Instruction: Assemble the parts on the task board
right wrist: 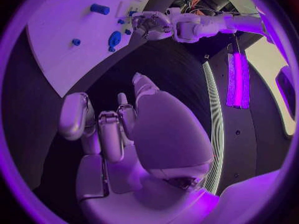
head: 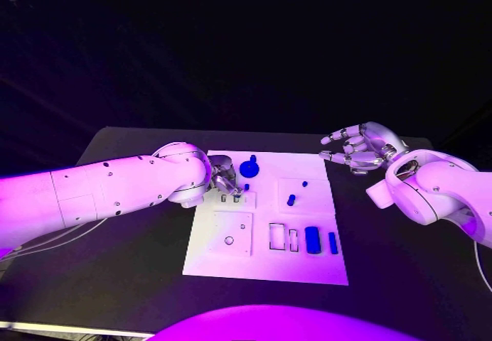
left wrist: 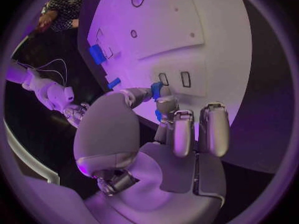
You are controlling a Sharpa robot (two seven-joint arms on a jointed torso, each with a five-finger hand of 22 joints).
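On the black table (head: 123,284) lies the white task board (head: 269,249), and the left hand (head: 227,181) is down over its far left part, beside two small rectangular slots (left wrist: 174,78). From the left wrist view, its fingers (left wrist: 167,104) pinch a small blue part (left wrist: 156,89) close above the board's surface near those slots; whether the part touches the board I cannot tell. Just to the right of that hand, at the board's far edge, sits a round blue part (head: 249,168). Another small blue part (head: 291,200) stands near the board's middle, and on the near right lie a wide blue block (head: 313,239) and a thin blue bar (head: 333,243), side by side, next to two outlined rectangular recesses (head: 276,236). Well apart from all this, the right hand (head: 359,148) hangs above the table past the board's far right corner, its fingers loosely curled and apart, holding nothing.
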